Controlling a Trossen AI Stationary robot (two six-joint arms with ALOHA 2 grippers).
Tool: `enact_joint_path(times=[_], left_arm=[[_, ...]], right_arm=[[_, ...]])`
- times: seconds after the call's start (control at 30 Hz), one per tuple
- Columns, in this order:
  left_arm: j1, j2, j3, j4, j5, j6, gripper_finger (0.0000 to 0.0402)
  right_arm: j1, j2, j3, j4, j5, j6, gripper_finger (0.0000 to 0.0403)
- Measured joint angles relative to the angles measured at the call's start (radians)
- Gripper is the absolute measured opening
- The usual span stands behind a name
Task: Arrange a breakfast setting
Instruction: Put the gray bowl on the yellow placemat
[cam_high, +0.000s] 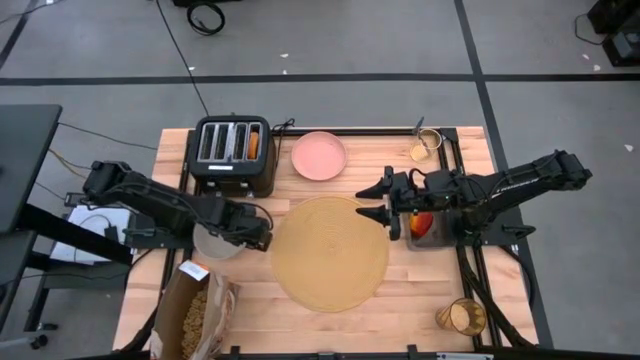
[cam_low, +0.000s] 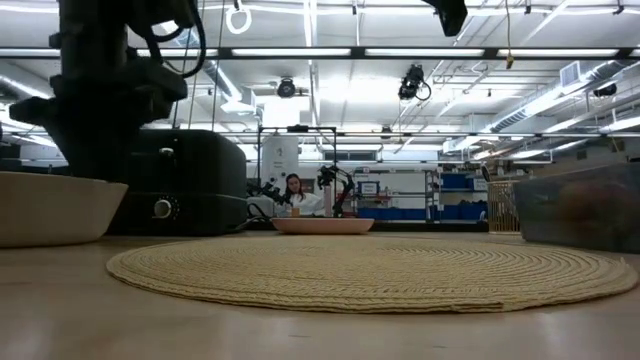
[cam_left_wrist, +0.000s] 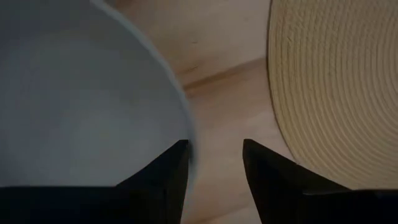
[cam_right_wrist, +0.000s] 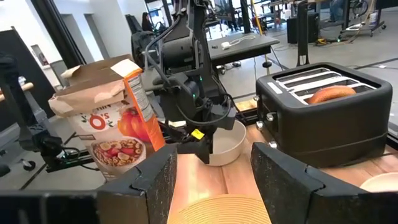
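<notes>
Placemat (cam_high: 329, 252): large round tan woven disc, flat at table centre in the high view, nothing on it yet. It is the reference for everything below.

Toaster (cam_high: 232, 152): black four-slot unit at about 11 o'clock from the placemat, with a toast round (cam_high: 254, 145) standing in its rightmost slot. Not part of the setting itself.

Cereal box (cam_high: 195, 315): open-topped, standing at about 8 o'clock, near the table's front edge.

Pink plate (cam_high: 319, 155): at 12 o'clock, just clear of the placemat's rim.

Grey-green bowl (cam_high: 212, 242): at 9 o'clock, just beside the placemat's left edge. The left gripper (cam_high: 262, 232) sits at the bowl's placemat-side rim; the left wrist view shows its fingers (cam_left_wrist: 163, 180) parted narrowly astride that rim, one inside the wall and one outside, though whether they actually pinch it is hard to judge. The likely next move is a short carry toward 3 o'clock, onto the placemat, and the left arm is plainly the nearer one for it.

Amber tumbler (cam_high: 462, 317): at about 4 o'clock, well apart, near the front right corner.

Red apple (cam_high: 423, 222): at 3 o'clock, partly hidden beneath the right arm.

Right gripper (cam_high: 388, 199): hovering over the placemat's right edge at 2 o'clock, fingers partly open, holding nothing.

Metal spoon (cam_high: 421, 131): at about 1 o'clock, near the table's back edge, its long axis hard to tell.
</notes>
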Motion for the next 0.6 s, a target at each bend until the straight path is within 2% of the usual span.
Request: enact_joint_path(times=[0.23, 0.4, 0.6], left_arm=[[0.0, 0.028, -0.041, -0.021, -0.029, -0.038, 0.0157], [-0.002, 0.068, -0.053, -0.015, -0.006, 0.057, 0.0154], [-0.003, 0.106, -0.053, 0.009, 0.003, 0.108, 0.0115]], right_arm=[[-0.006, 0.0, 0.0, -0.011, 0.009, 0.008, 0.0213], [-0.006, 0.0, 0.0, -0.021, 0.009, 0.006, 0.0213], [-0.008, 0.0, 0.0, -0.021, 0.019, 0.003, 0.0213]])
